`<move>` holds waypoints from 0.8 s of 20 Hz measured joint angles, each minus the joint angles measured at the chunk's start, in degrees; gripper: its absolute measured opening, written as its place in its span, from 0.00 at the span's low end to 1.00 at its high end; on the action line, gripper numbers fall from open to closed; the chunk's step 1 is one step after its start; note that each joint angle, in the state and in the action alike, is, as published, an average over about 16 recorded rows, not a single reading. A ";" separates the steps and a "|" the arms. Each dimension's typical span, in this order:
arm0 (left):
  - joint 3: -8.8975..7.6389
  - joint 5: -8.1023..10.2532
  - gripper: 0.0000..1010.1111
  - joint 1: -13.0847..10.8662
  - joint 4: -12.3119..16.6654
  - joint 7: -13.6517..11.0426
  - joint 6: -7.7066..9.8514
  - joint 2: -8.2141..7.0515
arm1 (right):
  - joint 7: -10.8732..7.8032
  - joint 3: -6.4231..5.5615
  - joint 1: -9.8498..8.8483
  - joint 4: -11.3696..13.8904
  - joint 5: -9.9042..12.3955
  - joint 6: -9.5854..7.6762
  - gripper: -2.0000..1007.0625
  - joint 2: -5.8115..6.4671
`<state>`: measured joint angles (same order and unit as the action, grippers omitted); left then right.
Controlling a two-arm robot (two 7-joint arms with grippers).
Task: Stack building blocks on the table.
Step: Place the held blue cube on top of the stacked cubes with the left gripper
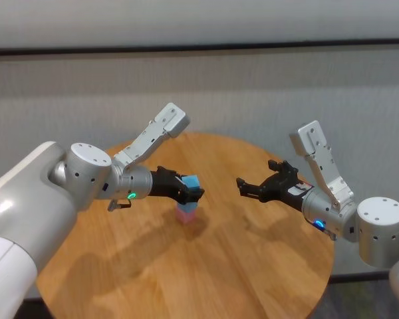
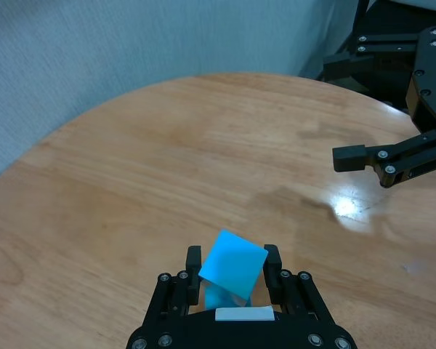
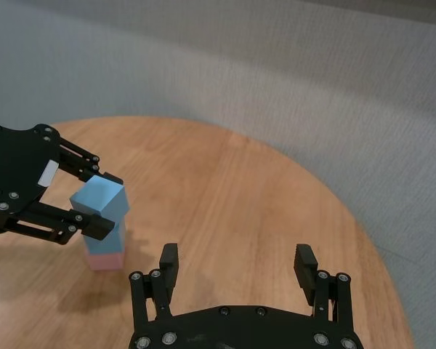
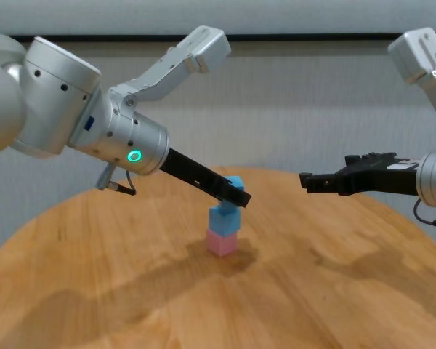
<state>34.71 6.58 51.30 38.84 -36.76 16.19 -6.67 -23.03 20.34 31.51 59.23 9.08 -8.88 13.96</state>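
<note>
Blue, upper cube (image 4: 235,183): held between the fingers of the left hand (image 4: 232,193) at centre frame in the chest view, turned askew so that one corner points down, as the left wrist view shows most plainly. Blue, lower cube (image 4: 223,217): directly beneath the held one, seated square on the pink cube (image 4: 222,242), which rests on the wooden worktop (image 4: 131,305) just left of centre. Whether the held cube touches the one below cannot be told; in the chest view they look to meet or nearly so. Governing relation, as judged: the held cube lies straight above the two-block column, so the coming move is down and not sideways, and its tilt wants levelling before release, else it may slide off or tip the column. Left arm is the nearer and the one at work. Right hand (image 4: 310,181): at right of centre in the chest view, well apart from the column, fingers spread wide, holding nothing, hovering above the worktop.
</note>
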 joint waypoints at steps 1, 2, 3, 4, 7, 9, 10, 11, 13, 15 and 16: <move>-0.04 -0.03 0.53 0.03 -0.12 -0.03 -0.01 0.03 | 0.00 0.00 0.00 0.00 0.00 0.00 1.00 0.00; -0.08 -0.06 0.53 0.06 -0.23 -0.05 -0.03 0.06 | 0.00 0.00 0.00 0.00 0.00 0.00 1.00 0.00; -0.12 -0.08 0.53 0.08 -0.33 -0.08 -0.03 0.09 | 0.00 0.00 0.00 0.00 0.00 0.00 1.00 0.00; -0.16 -0.11 0.53 0.10 -0.43 -0.10 -0.04 0.12 | 0.00 0.00 0.00 0.00 0.00 0.00 1.00 0.00; -0.29 -0.17 0.53 0.10 -0.60 -0.15 0.00 0.16 | 0.00 0.00 0.00 0.00 0.00 0.00 1.00 0.00; -0.38 -0.20 0.53 0.09 -0.71 -0.19 0.04 0.18 | 0.00 0.00 0.00 0.00 0.00 0.00 1.00 0.00; -0.42 -0.22 0.53 0.09 -0.75 -0.21 0.05 0.19 | 0.00 0.00 0.00 0.00 0.00 0.00 1.00 0.00; -0.46 -0.23 0.53 0.09 -0.80 -0.23 0.07 0.20 | 0.00 0.00 0.00 0.00 0.00 0.00 1.00 0.00; -0.53 -0.24 0.53 0.07 -0.84 -0.27 0.12 0.21 | 0.00 0.00 0.00 0.00 0.00 0.00 1.00 0.00; -0.61 -0.24 0.53 0.04 -0.85 -0.30 0.21 0.21 | 0.00 0.00 0.00 0.00 0.00 0.00 1.00 0.00; -0.64 -0.24 0.53 0.02 -0.85 -0.32 0.25 0.20 | 0.00 0.00 0.00 0.00 0.00 0.00 1.00 0.00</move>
<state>34.07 6.34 51.32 37.99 -37.08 16.44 -6.47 -23.03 20.34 31.51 59.23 9.08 -8.88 13.96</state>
